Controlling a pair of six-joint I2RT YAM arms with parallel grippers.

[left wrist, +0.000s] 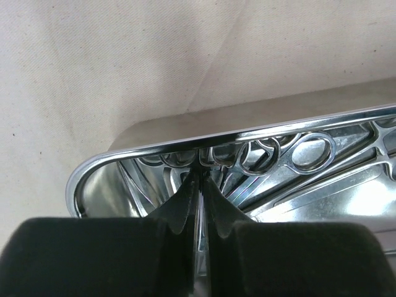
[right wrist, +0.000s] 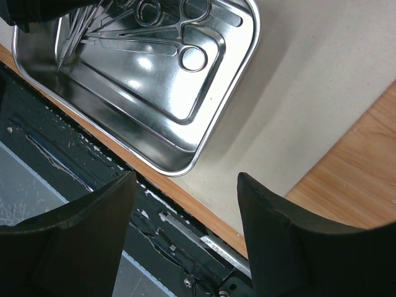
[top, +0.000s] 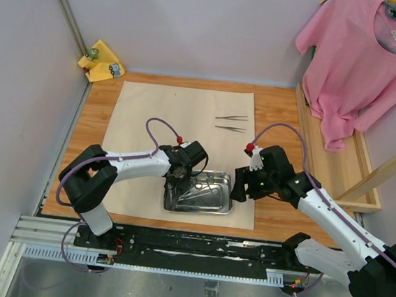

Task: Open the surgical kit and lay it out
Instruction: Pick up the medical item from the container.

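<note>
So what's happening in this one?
The beige cloth wrap lies spread open with the steel tray on its near edge. Two tweezers are laid out farther back. The left gripper is down in the tray, pinched on what looks like a slim tweezer; ring-handled forceps lie inside. The right gripper hovers open beside the tray.

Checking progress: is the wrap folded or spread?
Spread: the wrap lies flat, with the tray and two tweezers on it.

pale grey walls point(top: 196, 22) | wooden table point(top: 280, 107) | pink T-shirt point(top: 361, 59) hanging right | even light
</note>
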